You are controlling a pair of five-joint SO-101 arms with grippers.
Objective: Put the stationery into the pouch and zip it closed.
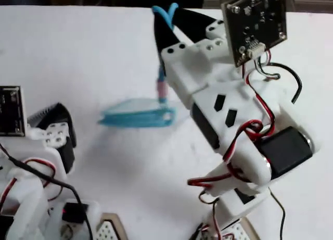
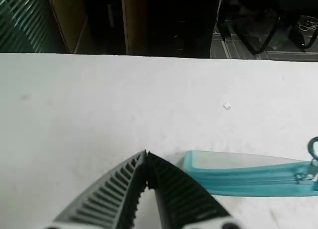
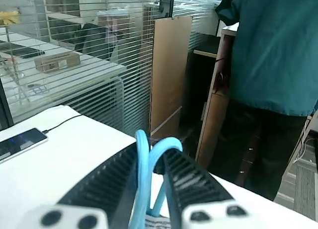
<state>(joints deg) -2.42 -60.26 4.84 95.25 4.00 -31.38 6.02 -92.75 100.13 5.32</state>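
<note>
Blue pouch [image 1: 138, 116], laid flat mid-worktop, is tethered by a cord loop [image 3: 149, 152] clamped in the closed right end effector [image 1: 169, 21] above it, while the left end effector [image 2: 146, 157] is seen closed and empty beside it; unbraced, the pouch could be dragged rather than zipped.

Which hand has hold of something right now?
The right hand: it pinches the blue loop. The left hand is shut on nothing, beside the pouch.

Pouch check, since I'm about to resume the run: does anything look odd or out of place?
Yes: the pouch lies on the table while the raised right gripper pinches its blue loop, so the cord stretches up from the pouch's end.
</note>
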